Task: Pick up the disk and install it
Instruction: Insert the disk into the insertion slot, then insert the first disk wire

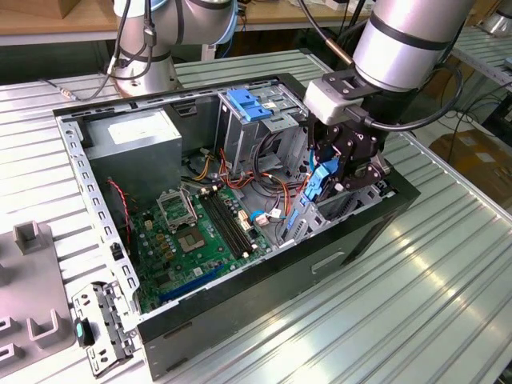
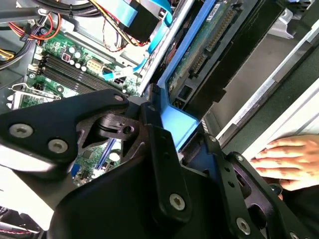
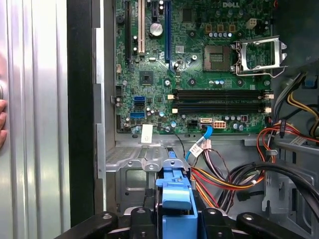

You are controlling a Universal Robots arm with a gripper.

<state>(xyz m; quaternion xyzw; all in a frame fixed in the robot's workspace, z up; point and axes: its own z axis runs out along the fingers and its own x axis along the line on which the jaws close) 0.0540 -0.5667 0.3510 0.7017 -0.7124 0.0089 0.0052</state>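
Blue-railed disk [image 1: 320,188]: held by the claw; stands on edge and tilted, inside the case at the exterior view's right, close to the black side wall; in the second wrist view [image 2: 207,42] its green circuit side and a row of connector pins show, with a blue rail along one edge; in the first wrist view its blue end [image 3: 175,191] sits between the black fingers
Claw [image 1: 334,178]: closed on the disk's blue end; in the second wrist view [image 2: 182,132] black fingers [image 2: 158,144] press on either side of the blue tab; also in the first wrist view [image 3: 174,215]
Case [image 1: 356,240]: black, open, lying on its side on the counter
Board [image 1: 200,232]: green, flat on the case floor, to the exterior view's left of the disk; memory slots [image 3: 219,97] and a framed socket show in the first wrist view
Cables [image 3: 224,179]: red, orange and yellow; bunched between board and disk
Cage [image 1: 268,124]: silver, beyond the claw; ridged blue clip [image 1: 246,104] on top; apart from the disk
Box [image 1: 132,138]: grey, white label; far corner at the exterior view's left
Counter [image 1: 416,320]: ridged metal; a bracket [image 1: 100,328] lies by the case's near corner
Hand [image 2: 281,157]: a person's; flat on the pale surface just outside the black wall; fingertips at the frame edge in the first wrist view [image 3: 2,119]
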